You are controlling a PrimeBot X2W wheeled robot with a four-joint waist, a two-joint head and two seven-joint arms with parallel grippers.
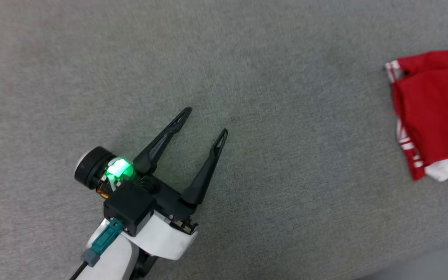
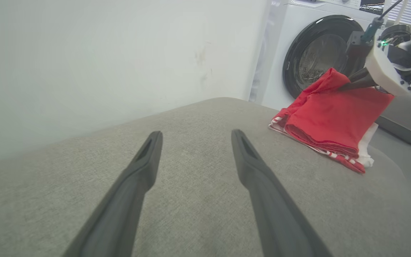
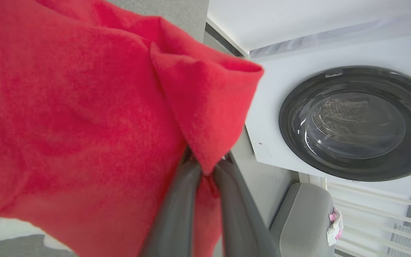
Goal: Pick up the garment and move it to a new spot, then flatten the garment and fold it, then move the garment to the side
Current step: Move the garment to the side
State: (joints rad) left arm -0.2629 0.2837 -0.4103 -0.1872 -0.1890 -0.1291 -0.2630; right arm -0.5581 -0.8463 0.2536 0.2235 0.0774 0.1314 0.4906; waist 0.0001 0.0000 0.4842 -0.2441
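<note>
The garment (image 1: 436, 105), a folded red T-shirt with white sleeve cloth and striped trim, lies at the right edge of the grey cushion in the head view. In the left wrist view the garment (image 2: 328, 114) sits at the cushion's far right, one corner lifted by my right gripper (image 2: 344, 85). Close up, my right gripper (image 3: 207, 166) is shut on a red fold of the garment (image 3: 84, 117). My left gripper (image 1: 205, 121) rests open over bare cushion well left of the shirt, nothing between its fingers (image 2: 148, 157).
A grey fabric cushion (image 1: 247, 58) is the work surface. A white washing machine (image 2: 316, 53) with a dark round door stands beyond the garment. A second grey seat (image 3: 298, 214) with a small pink-white cloth lies past the cushion's right edge. A pale wall rises on the left.
</note>
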